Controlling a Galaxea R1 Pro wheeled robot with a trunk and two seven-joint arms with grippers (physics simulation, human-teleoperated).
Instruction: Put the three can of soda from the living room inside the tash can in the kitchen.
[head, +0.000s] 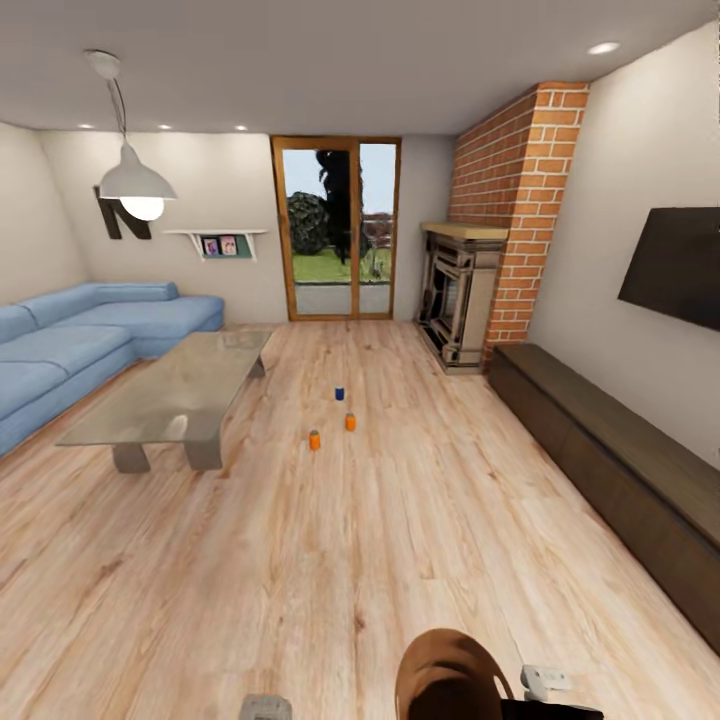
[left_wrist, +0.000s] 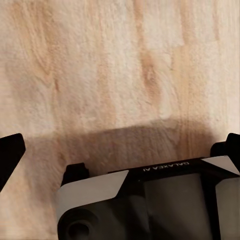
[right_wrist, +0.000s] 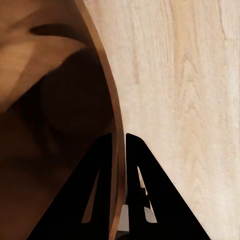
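Three soda cans stand on the living room's wood floor, well ahead of me: a dark blue can (head: 340, 393), an orange can (head: 350, 422) just nearer, and a second orange can (head: 314, 439) to its left. The trash can (head: 447, 678), brown inside, hangs close below me at the frame's bottom edge. My right gripper (right_wrist: 120, 150) is shut on its rim (right_wrist: 116, 125), one black finger (right_wrist: 100, 185) inside and the other outside. My left gripper (left_wrist: 119, 147) is open over bare floor, with its fingertips (left_wrist: 10, 155) at the frame's sides.
A glass coffee table (head: 175, 395) stands left of the cans, with a blue sofa (head: 70, 340) behind it. The brick fireplace (head: 462, 295) and a long dark low cabinet (head: 610, 460) line the right wall. Wood-framed glass doors (head: 338, 230) are at the far end.
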